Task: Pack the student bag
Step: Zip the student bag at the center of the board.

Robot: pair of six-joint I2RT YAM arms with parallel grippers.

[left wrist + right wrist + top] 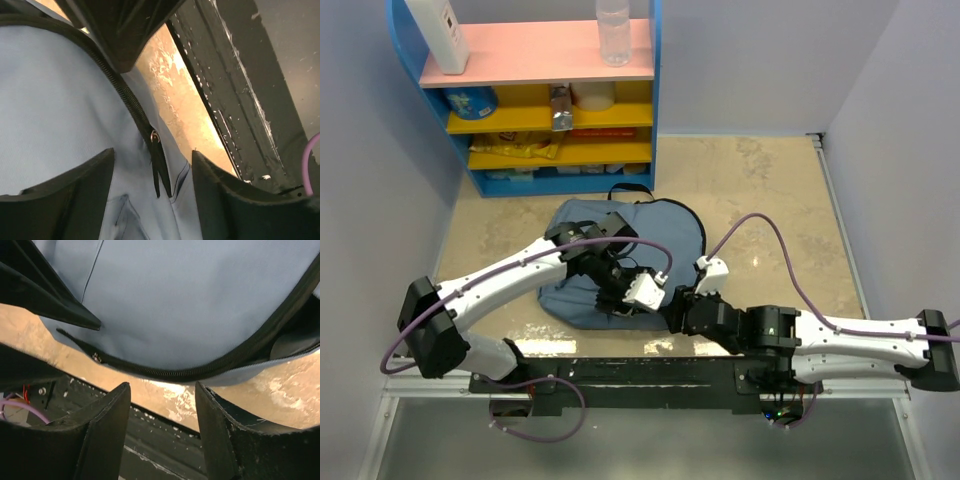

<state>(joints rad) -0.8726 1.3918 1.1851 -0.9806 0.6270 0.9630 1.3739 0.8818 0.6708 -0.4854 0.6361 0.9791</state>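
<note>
Starting closest in: black rail (650,372) is running across the near edge at 6 o'clock, w/ both arms sitting on it. Left arm is reaching in from abt 8 o'clock, right arm from abt 4 o'clock, and they're meeting close together at the near edge of the student bag (665,222).

Left gripper (152,156) is hanging right over the blue fabric w/ its jaws partway open. The zipper pull (161,175) is lying in the gap btwn the fingers, but neither finger is touching it afaict, so it's gripping nothing.

Right gripper (162,388) is also standing w/ its jaws apart and nothing in them. Only table (770,180) and rail are showing through the gap. The bag's zipper (190,372) is running across just past its fingertips, at 12 o'clock in the wrist view. Can't tell from these views whether the zip is open or shut tbh.

The bag itself is lying flat around the middle of the table, black handle loop sticking out at its 12 o'clock. A purple cable (760,225) is arcing over the table at the bag's 3 o'clock.

Farthest back, at abt 11 o'clock from the bag, a blue shelf (530,50) is standing against the wall. It's got yellow shelves holding packets and tubs, plus a clear bottle (613,30) and a white container (438,35) sitting on its pink top.
</note>
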